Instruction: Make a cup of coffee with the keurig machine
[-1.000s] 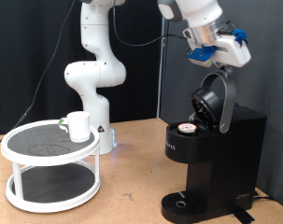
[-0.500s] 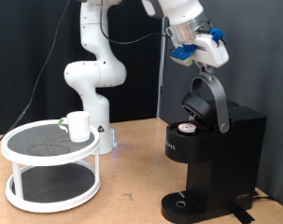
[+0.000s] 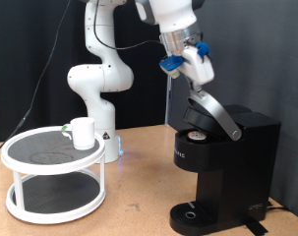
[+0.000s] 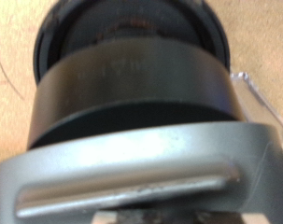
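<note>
In the exterior view the keurig machine [image 3: 225,167] stands on the wooden desk [image 3: 139,202] at the exterior view's right, a black boxy brewer with white lettering on its front and a round drip base at the bottom. Its hinged lid [image 3: 211,111] is tilted at a slant, partly raised over the brew chamber, and a small round pod [image 3: 194,136] with a brownish top shows in the opening beneath it. The end effector [image 3: 195,73] hangs just above the upper end of the lid, at the end of the white arm that reaches in from the exterior view's top; blue parts show at its wrist. Whether its fingers touch the lid cannot be told, nor how far apart they stand, since neither view shows them clearly.

The wrist view is filled by the lid seen close up: a grey, silver-toned handle bar [image 4: 146,173] across the near part and the black rounded body of the lid [image 4: 132,84] beyond it, blurred.

The cup [image 3: 83,132], a plain white mug, sits on the top tier of a white two-tier round stand [image 3: 55,172] at the exterior view's left, well apart from the machine. The arm's white base [image 3: 97,84] rises behind the stand.
</note>
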{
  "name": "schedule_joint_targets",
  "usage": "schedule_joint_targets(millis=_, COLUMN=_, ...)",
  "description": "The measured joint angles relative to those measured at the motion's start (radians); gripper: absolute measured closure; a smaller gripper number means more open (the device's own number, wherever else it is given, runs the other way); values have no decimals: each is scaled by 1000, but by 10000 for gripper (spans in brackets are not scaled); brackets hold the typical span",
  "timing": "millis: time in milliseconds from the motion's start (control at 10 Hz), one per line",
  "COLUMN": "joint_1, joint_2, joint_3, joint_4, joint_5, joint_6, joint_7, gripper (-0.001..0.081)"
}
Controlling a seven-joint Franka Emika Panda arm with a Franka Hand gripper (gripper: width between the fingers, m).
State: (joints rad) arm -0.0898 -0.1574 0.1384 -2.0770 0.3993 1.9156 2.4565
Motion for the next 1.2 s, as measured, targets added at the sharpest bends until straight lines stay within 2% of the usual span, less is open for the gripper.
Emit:
schedule_joint_targets(millis=400, joint_1=-30, joint_2=42, joint_3=-7, joint_4=-50, joint_5=-68, joint_6=23, joint_7=8, gripper=806)
schedule_joint_targets(millis=800, joint_1=-39, joint_2=95, joint_3=-9, joint_4=-121, joint_5=-75, joint_6=140, joint_7=-14, gripper=806)
schedule_joint_targets(millis=1200, joint_1=-41, joint_2=95, joint_3=-10, joint_4=-124, joint_5=-73, joint_6=154, joint_7=-58, gripper=806)
